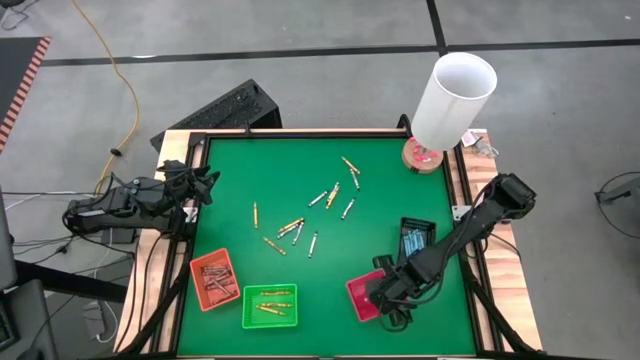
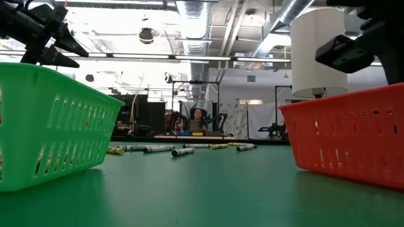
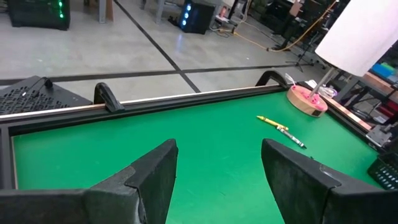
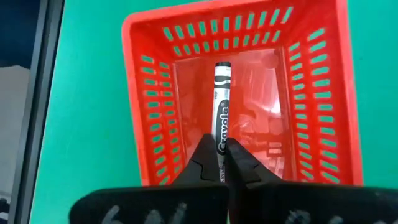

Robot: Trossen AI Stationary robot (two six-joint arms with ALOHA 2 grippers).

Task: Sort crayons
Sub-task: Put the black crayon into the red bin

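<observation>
Several loose crayons (image 1: 300,228) lie on the green mat, some gold, some silvery grey; in the low view they form a row (image 2: 180,150) far back. My right gripper (image 4: 222,155) hangs over the red tray (image 4: 134,93) at the near right (image 1: 358,298), shut on a silvery grey crayon (image 4: 221,102). My left gripper (image 3: 217,152) waits open with nothing between its fingers, above the mat's left edge (image 1: 205,186). My right gripper pinches the grey crayon's near end (image 4: 221,142) between its two fingertips. The fingers slant down from above and lie along the crayon. The crayon sticks out past the fingertips into the red tray; I cannot tell whether its far end (image 4: 222,66) touches the tray floor.
An orange tray (image 1: 214,281) and a green tray (image 1: 269,306) with crayons stand at the near left, and a black tray (image 1: 416,240) at the right. A white lamp (image 1: 455,100) on a round base stands at the far right corner. A raised frame (image 3: 186,98) borders the mat.
</observation>
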